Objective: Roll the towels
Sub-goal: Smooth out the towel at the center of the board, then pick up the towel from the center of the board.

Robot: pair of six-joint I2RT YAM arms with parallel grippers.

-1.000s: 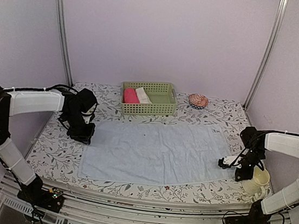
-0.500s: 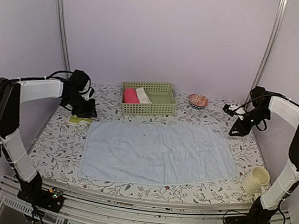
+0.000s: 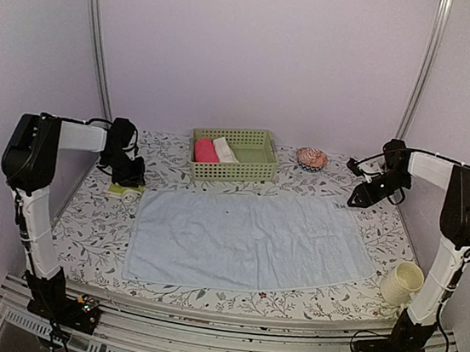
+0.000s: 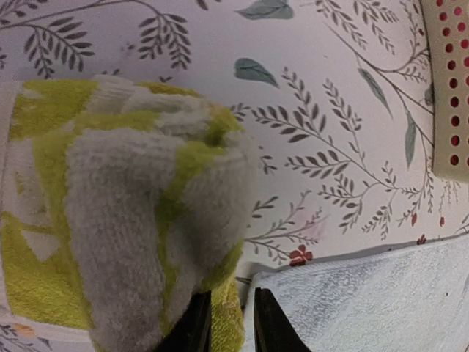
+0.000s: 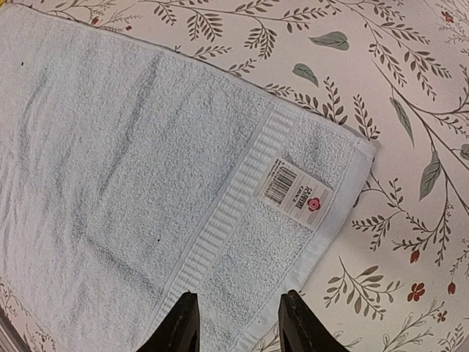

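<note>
At far left the left tool (image 3: 125,181) (image 4: 226,327) hangs over the yellow-green towel (image 3: 122,190) (image 4: 110,220). Its fingers are parted by only a narrow gap and have no visible hold on anything. This towel is bunched into a loose, thick hump, with pale shapes printed on the yellow-green. It lies on the counter (image 3: 82,234) just beside the far left corner of the blue towel (image 3: 249,238) (image 4: 366,301) (image 5: 146,147).

The blue towel lies spread flat across the middle of the counter, unrolled. It has a ribbed band and a barcode label near its far right corner.

Behind the blue towel stands a green basket (image 3: 231,173) (image 4: 447,88). A pink roll (image 3: 205,150) and a cream roll (image 3: 225,150) lie side by side in its left half.

The right tool (image 3: 359,197) (image 5: 238,326) hovers over the labelled corner, fingers well apart and holding nothing.

A pale cup (image 3: 402,284) stands near the counter's right edge.
</note>
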